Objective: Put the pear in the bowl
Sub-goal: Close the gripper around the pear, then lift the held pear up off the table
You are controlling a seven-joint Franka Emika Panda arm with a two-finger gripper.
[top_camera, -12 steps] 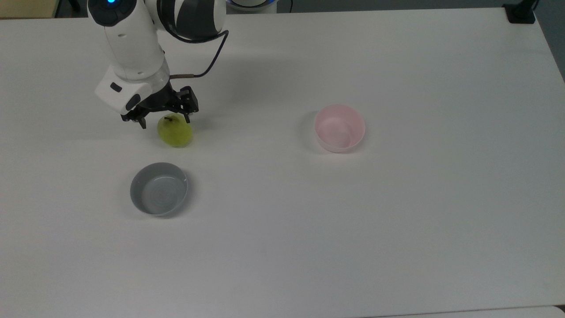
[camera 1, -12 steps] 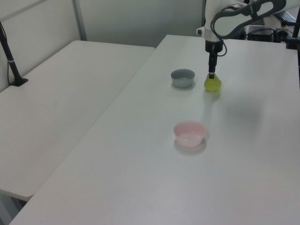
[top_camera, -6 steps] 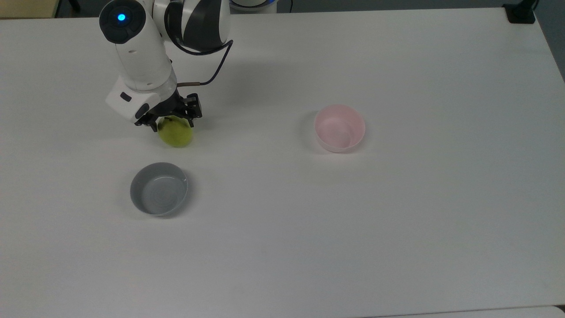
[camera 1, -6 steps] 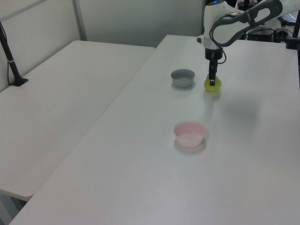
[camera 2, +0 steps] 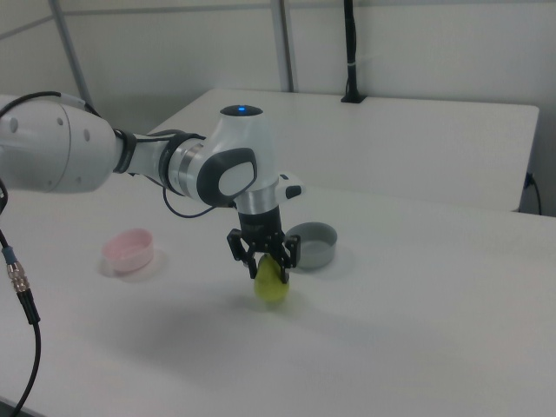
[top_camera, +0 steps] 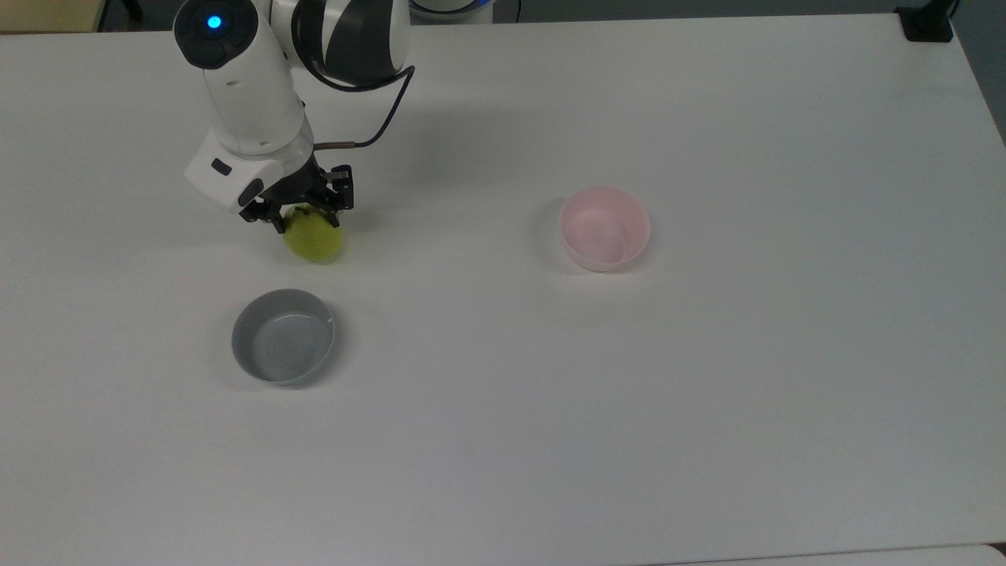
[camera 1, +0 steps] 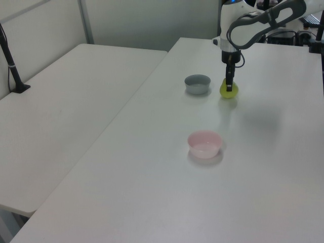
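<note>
Lowered since a second ago onto the pear [top_camera: 314, 240] near the table's [top_camera: 707, 409] far edge: gripper [top_camera: 301, 218], fingers now clasping it; lift toward the pink bowl [top_camera: 604, 228] likely next.

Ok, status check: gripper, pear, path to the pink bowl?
Gripper shut on pear, pear low at the table. Pink bowl empty, off to the top view's right. Grey bowl off the path.

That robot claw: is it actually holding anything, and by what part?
Yes: the gripper is closed on the pear, pinching its narrow upper end near the stem.
</note>
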